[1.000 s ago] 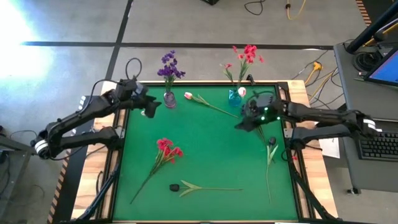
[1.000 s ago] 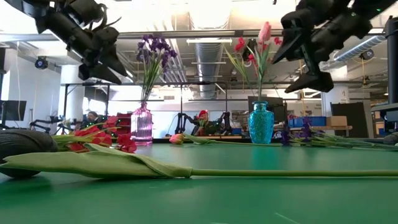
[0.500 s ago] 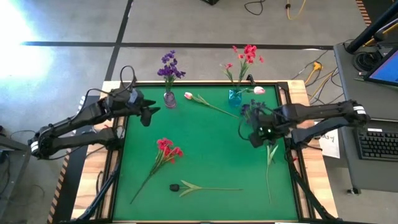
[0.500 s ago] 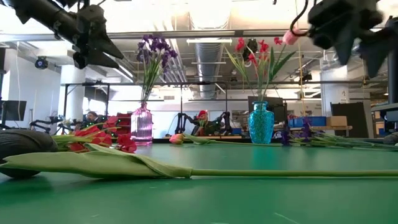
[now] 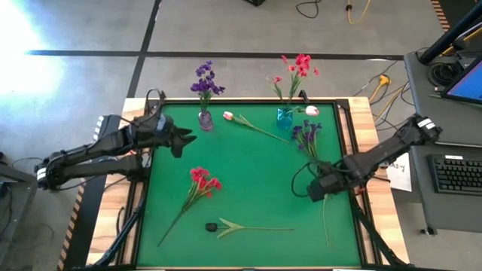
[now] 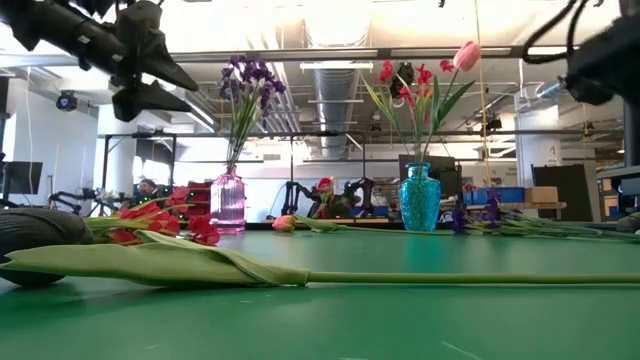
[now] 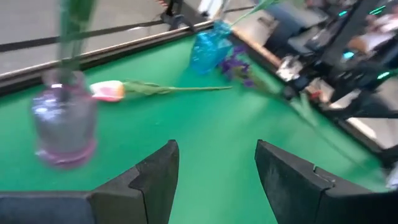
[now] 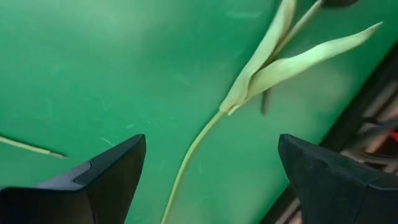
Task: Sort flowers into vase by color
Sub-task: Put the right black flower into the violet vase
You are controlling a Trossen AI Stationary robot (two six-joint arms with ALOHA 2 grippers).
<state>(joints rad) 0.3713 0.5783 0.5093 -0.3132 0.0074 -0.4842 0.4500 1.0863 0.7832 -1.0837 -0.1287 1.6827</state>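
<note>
A pink glass vase [image 5: 205, 119] with a purple spray and a teal vase [image 5: 285, 115] with red sprays and a pale pink tulip [image 5: 312, 110] stand at the far edge. Flat on the green mat lie another pink tulip [image 5: 228, 116], a purple spray [image 5: 307, 134], a red spray [image 5: 202, 181] and a dark tulip [image 5: 212, 226]. A second tulip stem [image 5: 325, 207] lies near the right edge. My left gripper [image 5: 184, 139] hovers open near the pink vase [image 7: 62, 121]. My right gripper [image 5: 312, 190] hovers open above that stem [image 8: 249, 81].
The green mat is framed by a wooden table rim [image 5: 361, 113]. The middle of the mat [image 5: 256, 173] is bare between the lying flowers. Beyond the right edge are a desk with a keyboard [image 5: 458, 173] and cables on the floor.
My right gripper has drawn away from the teal vase toward the table's near edge and right side, ending over the stem by the right edge. The pink tulip stays standing in the teal vase, leaning to the right. My left gripper has shifted slightly toward the near edge.
</note>
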